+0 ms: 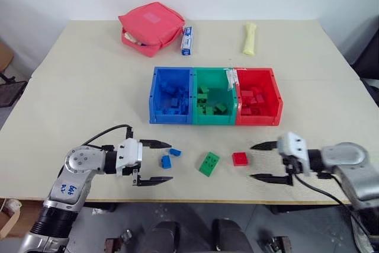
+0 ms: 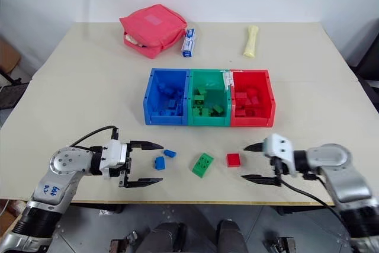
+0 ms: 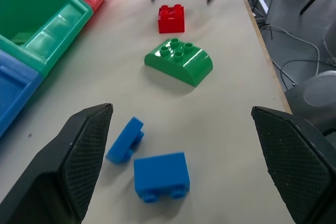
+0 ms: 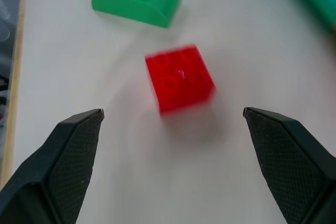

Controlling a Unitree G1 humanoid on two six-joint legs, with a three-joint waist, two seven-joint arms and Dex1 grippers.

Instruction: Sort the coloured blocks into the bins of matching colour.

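Bright, even light; red block [image 4: 180, 78] motion-blurred.

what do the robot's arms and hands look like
Both arms are silver-grey metal with rounded joints and black cables. Each hand, left and right, has a white block body and two pointed black fingers with textured inner pads. The left arm bears blue handwritten marks.

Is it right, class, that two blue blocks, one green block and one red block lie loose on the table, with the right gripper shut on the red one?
Not quite. The right wrist view shows the right gripper open, its fingers apart on either side of the red block, not gripping it. The rest stands.
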